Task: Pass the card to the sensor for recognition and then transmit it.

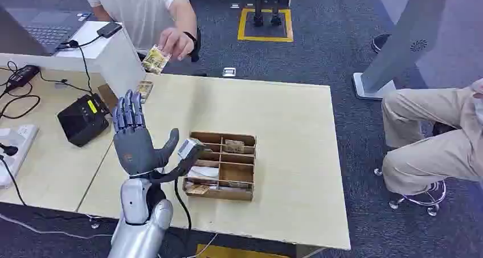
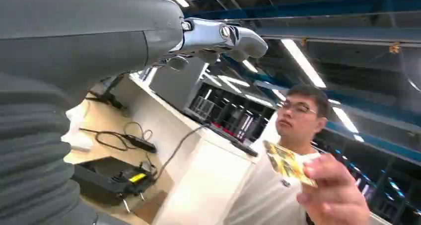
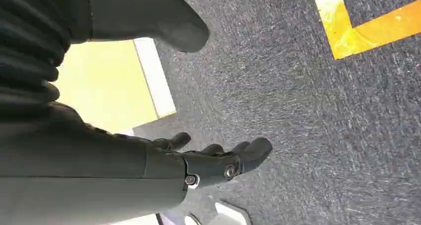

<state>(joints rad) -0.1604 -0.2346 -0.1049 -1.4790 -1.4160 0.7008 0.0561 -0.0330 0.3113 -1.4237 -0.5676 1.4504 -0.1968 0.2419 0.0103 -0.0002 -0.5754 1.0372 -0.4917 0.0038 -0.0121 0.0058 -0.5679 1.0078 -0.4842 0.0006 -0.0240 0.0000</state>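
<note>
Raised with fingers apart and holding nothing, left hand (image 1: 135,139) waits below card (image 1: 155,60) pinched in person's hand (image 1: 176,43) at far left; scanning at black sensor (image 1: 83,119) and handover seemingly not yet done.

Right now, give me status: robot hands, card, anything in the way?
Left robot hand raised, open, empty. Right robot hand hanging over floor, empty. Card held by person's hand beyond the table edge. Nothing between.

Left hand (image 1: 135,139) raised, fingers spread, right hand (image 3: 218,160) hanging empty, fingers apart
</note>
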